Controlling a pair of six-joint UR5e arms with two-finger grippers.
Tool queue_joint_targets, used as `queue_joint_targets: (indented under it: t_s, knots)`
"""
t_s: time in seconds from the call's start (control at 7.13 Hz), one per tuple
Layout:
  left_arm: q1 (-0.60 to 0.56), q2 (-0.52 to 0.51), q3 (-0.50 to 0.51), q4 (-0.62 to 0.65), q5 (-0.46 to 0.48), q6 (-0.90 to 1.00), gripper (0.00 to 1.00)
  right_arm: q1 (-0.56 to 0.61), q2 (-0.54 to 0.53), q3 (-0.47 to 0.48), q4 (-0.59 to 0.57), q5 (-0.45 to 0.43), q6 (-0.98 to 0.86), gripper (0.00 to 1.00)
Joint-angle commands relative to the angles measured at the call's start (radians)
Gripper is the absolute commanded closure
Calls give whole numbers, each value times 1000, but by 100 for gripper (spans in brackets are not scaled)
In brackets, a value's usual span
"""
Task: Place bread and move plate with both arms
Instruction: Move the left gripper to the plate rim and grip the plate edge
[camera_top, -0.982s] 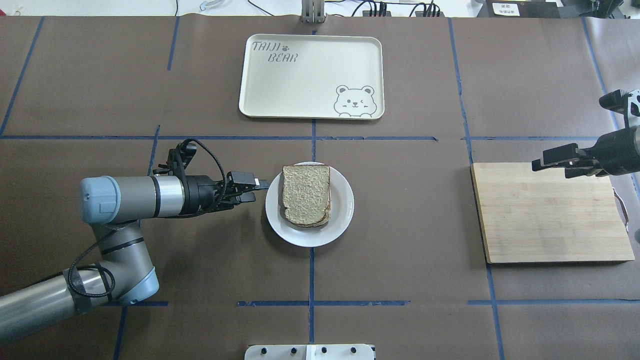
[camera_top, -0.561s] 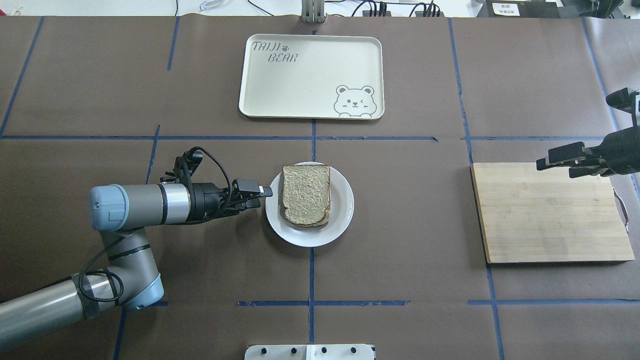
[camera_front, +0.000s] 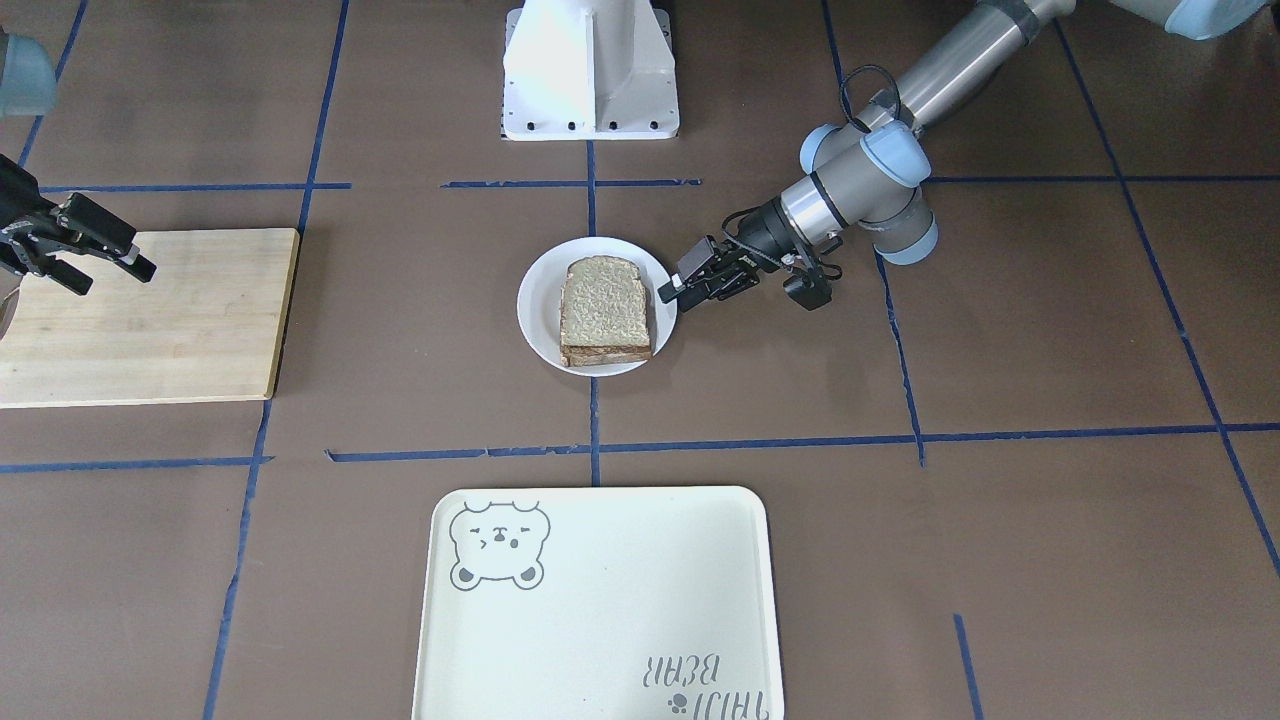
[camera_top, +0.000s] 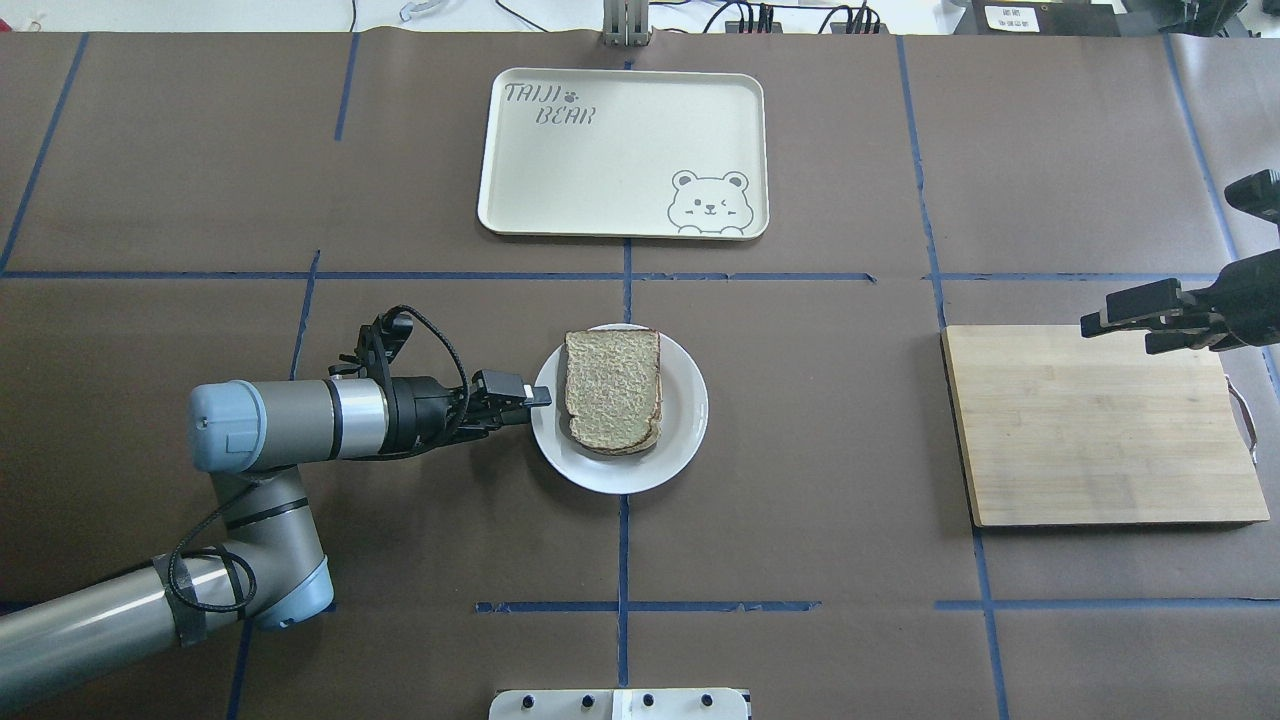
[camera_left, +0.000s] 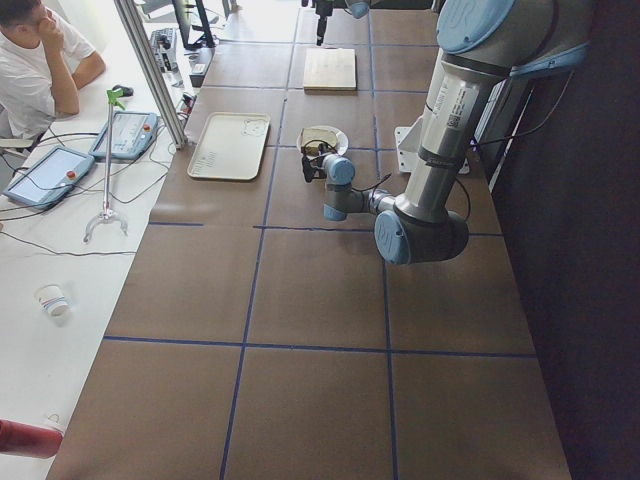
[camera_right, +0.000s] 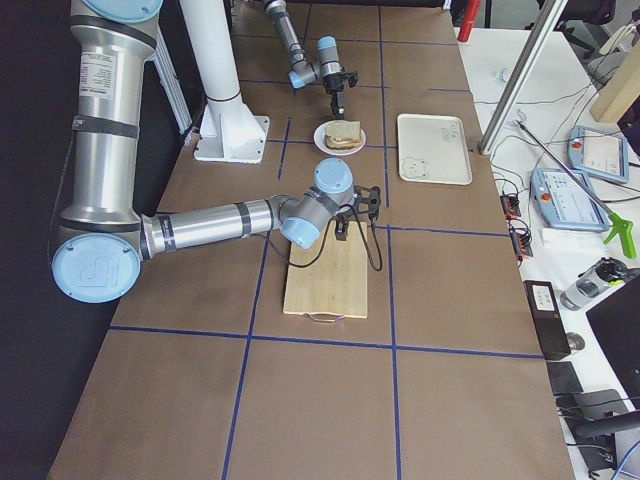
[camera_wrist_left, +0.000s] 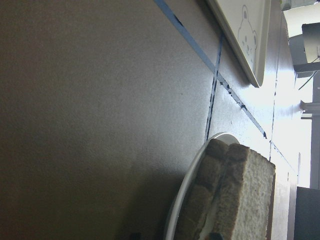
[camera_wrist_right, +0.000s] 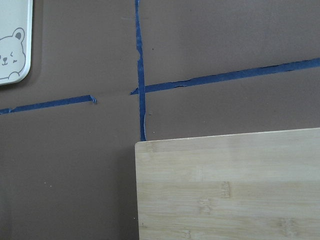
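Note:
The bread (camera_top: 612, 390) lies on the white plate (camera_top: 690, 410) at the table's middle, and a second slice shows under it in the left wrist view (camera_wrist_left: 245, 200). My left gripper (camera_top: 530, 405) is open at the plate's left rim, lying sideways, with its upper finger reaching just over the rim. In the front view it (camera_front: 672, 296) sits at the plate's (camera_front: 535, 300) right side beside the bread (camera_front: 603, 305). My right gripper (camera_top: 1115, 333) is open and empty, hovering over the far right corner of the cutting board (camera_top: 1100, 430).
A cream tray with a bear drawing (camera_top: 620, 150) lies beyond the plate at the far middle. The bamboo cutting board (camera_front: 150, 320) lies bare on my right side. The white base block (camera_front: 590, 70) stands at the near middle.
My left gripper has moved right, up to the plate's rim. My right gripper has drawn back a little to the right. Bread and plate have not moved.

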Motion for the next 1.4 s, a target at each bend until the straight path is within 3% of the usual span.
queue_joint_targets:
  t_s: [0.0,1.26]
  knots:
    - [15,-18,15,0,14,0,49,-1,0,-2,0,1,0,0]
    - [33,-24,25,0,14,0,67,-2,1,-2,0,1,0,0]
